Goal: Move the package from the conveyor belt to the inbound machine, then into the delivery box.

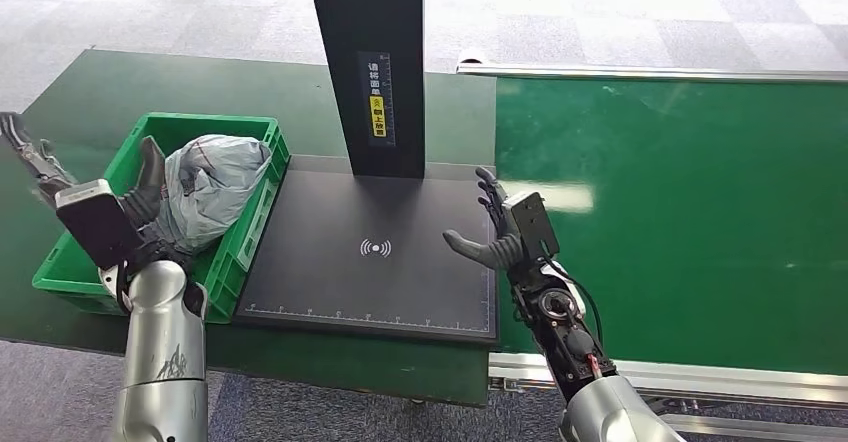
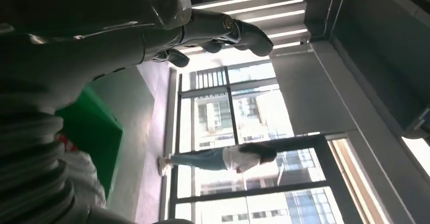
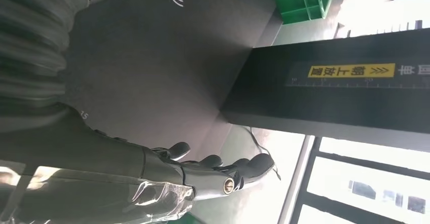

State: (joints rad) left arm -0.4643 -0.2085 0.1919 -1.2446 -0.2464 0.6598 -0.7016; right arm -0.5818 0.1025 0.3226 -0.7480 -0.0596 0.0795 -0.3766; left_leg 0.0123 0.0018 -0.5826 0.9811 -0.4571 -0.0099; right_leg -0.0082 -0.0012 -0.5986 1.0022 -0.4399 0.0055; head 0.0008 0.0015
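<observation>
Package (image 1: 212,187), a grey plastic bag, sits in the green box (image 1: 256,224) at the left end of the table (image 1: 90,92), piled against the box's far right corner. Left hand (image 1: 148,190) is inside the box, right against the package's left side; it is open and not gripping the bag. In the left wrist view the fingers (image 2: 223,29) look loosely extended with nothing between them. Right hand (image 1: 487,224) is released, fingers spread, thumb out, hovering over the right edge of the black scanner plate (image 1: 340,282), holding nothing. Scanner post (image 1: 370,62) stands at the plate's back. Belt (image 1: 680,212) to the right is green. A person (image 2: 223,159) stands by the windows.
</observation>
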